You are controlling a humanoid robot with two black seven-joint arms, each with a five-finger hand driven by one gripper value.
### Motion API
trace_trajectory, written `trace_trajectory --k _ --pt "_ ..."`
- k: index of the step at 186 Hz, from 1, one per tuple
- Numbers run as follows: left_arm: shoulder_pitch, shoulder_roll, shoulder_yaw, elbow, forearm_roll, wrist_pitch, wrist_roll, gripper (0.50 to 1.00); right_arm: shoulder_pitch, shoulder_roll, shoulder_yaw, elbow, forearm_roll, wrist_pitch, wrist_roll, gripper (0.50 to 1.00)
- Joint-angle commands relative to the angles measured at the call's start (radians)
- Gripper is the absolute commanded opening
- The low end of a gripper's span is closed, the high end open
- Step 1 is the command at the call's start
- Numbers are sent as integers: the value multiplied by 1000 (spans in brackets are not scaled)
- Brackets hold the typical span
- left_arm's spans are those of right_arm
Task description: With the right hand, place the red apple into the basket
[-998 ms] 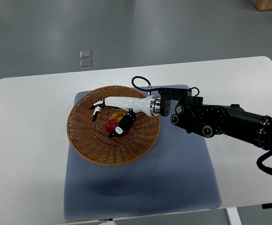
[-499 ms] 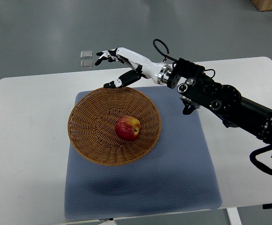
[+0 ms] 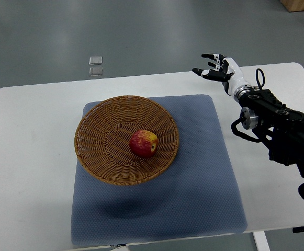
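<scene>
Basket (image 3: 104, 157) on blue mat (image 3: 204, 178), white table (image 3: 31, 157), grey floor (image 3: 63, 31).

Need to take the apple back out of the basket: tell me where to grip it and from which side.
Grip the red apple around its rounded sides, coming straight down from above. It lies low in the middle of the wicker basket, whose raised wall would likely block a sideways approach. The right hand is open, off to the basket's right.

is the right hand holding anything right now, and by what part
Nothing is held. The right hand is open and empty above the table's far edge, well clear of the red apple, which lies loose in the basket.
</scene>
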Motion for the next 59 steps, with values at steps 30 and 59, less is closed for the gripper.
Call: trace_trajectory --k 30,59 --pt "0 0 0 0 0 0 0 1000 -11 9 2 -2 161 -36 7 913" --pt "0 0 -1 0 2 0 0 1000 -8 12 -10 2 144 -36 7 915"
